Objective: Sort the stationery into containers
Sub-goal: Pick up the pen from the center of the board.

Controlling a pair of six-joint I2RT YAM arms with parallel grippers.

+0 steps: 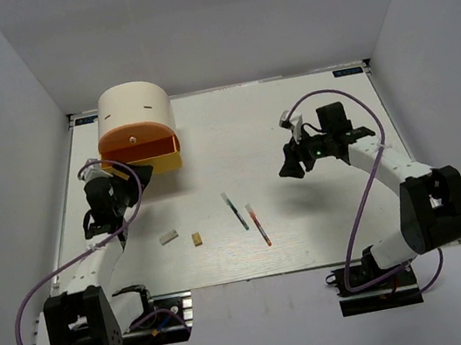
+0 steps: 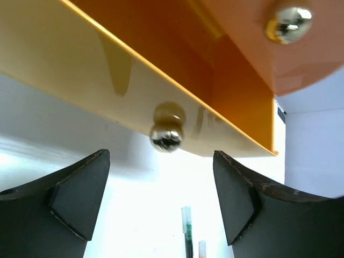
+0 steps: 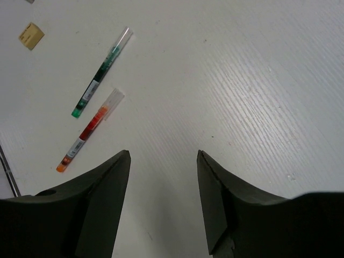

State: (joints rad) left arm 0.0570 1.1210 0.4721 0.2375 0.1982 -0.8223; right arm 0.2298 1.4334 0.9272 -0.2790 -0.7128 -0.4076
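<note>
**Q:** Stationery status is requested, starting at the grippers.

**A:** None is held. The left gripper (image 2: 161,156) is spread wide and empty. The small metal knob (image 2: 166,137) of the yellow tray (image 2: 64,59) is framed between the fingers, just ahead and not touched. This alignment is judged to be left from pulling the tray out, so that items can be dropped in. The orange tray (image 1: 138,140) is stacked directly above, and both are set in the cream drum (image 1: 133,109) at the far left.

**Q:** And the right side?

**A:** The right gripper (image 3: 163,156) is likewise open with nothing in it. It is held above the bare table (image 3: 258,80) at the right and pointed toward the pens. The green pen (image 3: 99,75) and the red pen (image 3: 88,131) lie flat at the table's middle, nearly parallel, close but apart. Further left, the tan block (image 1: 197,239) and the grey block (image 1: 168,237) lie near each other without touching. No highlighters are seen. All visible items are outside the containers, so sorting is judged to be barely begun.
</note>
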